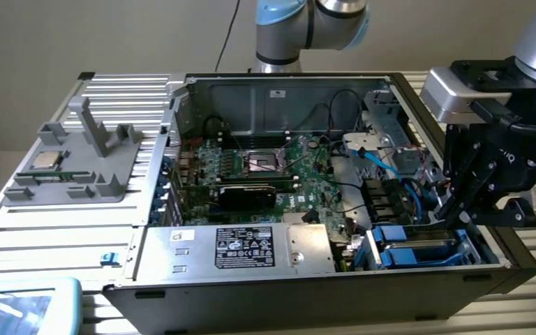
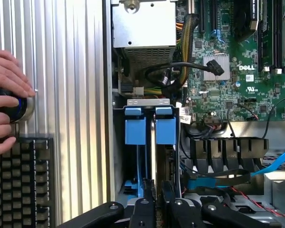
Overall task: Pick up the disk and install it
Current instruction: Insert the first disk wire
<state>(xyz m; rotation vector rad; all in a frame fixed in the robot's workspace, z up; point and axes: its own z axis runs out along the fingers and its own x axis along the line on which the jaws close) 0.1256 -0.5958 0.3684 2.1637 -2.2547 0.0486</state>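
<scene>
Pincer (image 2: pixel 155 187) down in the drive bay, jaws narrow, black fingers (image 2: pixel 145 202) pinching the thin edge of the disk (image 2: pixel 152 140). Blue rails (image 2: pixel 135 130) flank that silver edge on either side, and the disk stands inside the bay's metal walls.

From the exterior view, the pincer (image 1: pixel 454 209) hangs at the near corner of the open computer case (image 1: pixel 296 296), on the exterior view's right, with the disk (image 1: pixel 417 246) just below it in the bay. Just beside the bay, towards the exterior view's left, lies the big silver box (image 1: pixel 240 248) with its black label. Farther back sits the green motherboard (image 1: pixel 268 171), cables trailing across it, and a blue cable (image 1: pixel 380 164) runs along the case's right side.

Out on the slatted table (image 1: pixel 54 234), well to the exterior view's left, a grey fixture (image 1: pixel 86 171) carries a small square chip (image 1: pixel 47 160). In the wrist view, a person's hand (image 2: pixel 4 102) rests on a dark round knob (image 2: pixel 16 107) beside a keyboard (image 2: pixel 19 183).
</scene>
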